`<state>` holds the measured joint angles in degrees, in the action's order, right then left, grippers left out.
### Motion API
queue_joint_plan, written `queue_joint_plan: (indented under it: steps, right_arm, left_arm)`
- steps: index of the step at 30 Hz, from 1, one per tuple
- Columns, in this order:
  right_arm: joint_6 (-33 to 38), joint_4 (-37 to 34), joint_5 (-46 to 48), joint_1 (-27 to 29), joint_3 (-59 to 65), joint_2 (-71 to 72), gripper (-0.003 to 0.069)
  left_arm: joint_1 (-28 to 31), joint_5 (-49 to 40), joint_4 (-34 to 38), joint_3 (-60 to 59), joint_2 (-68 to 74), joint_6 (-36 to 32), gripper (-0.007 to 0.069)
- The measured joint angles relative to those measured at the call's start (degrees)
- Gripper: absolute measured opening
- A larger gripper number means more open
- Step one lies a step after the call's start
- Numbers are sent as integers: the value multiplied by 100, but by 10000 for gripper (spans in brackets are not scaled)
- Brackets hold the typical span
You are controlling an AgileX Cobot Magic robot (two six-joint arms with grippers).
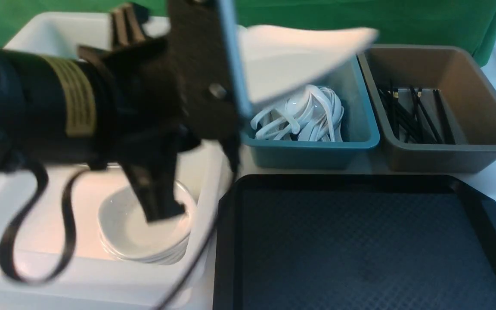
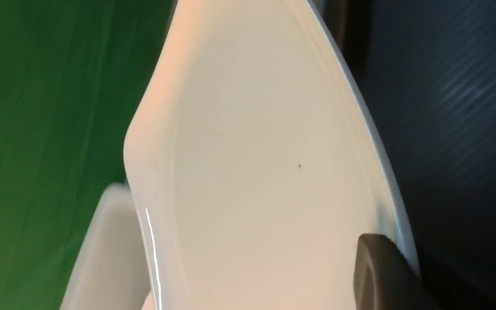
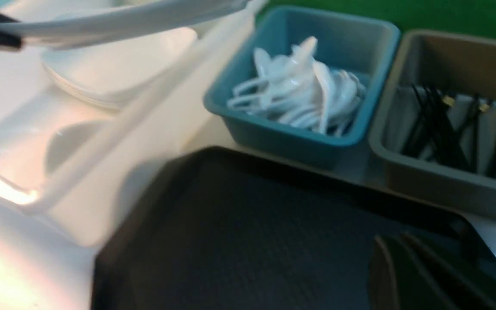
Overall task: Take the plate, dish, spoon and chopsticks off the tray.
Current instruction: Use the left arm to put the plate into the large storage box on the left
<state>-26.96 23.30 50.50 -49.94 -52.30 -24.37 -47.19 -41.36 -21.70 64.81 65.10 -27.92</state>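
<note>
My left gripper (image 1: 230, 86) is shut on the rim of the large white plate (image 1: 299, 51) and holds it tilted in the air, over the gap between the white tub and the teal bin. In the left wrist view the plate (image 2: 265, 172) fills the frame, with one finger (image 2: 381, 275) on its rim. The black tray (image 1: 360, 241) has a bare floor. A stack of small white dishes (image 1: 144, 232) lies in the tub. Spoons (image 1: 304, 116) lie in the teal bin and chopsticks (image 1: 411, 112) in the brown bin. My right gripper (image 3: 403, 267) is shut and empty over the tray (image 3: 252, 241).
The deep white tub (image 1: 37, 267) stands left of the tray. The teal bin (image 1: 360, 142) and the brown bin (image 1: 467, 86) stand behind the tray. A green cloth (image 1: 403, 21) hangs at the back. My left arm and its cable hang over the tub.
</note>
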Motion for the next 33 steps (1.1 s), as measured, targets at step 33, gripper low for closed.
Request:
queue_joint_plan:
  steps: [33]
  right_arm:
    - [1124, -1452, -1144, 0, 0, -409, 28]
  left_arm:
    - [2834, 1119, -1575, 49, 3453, 1341, 73]
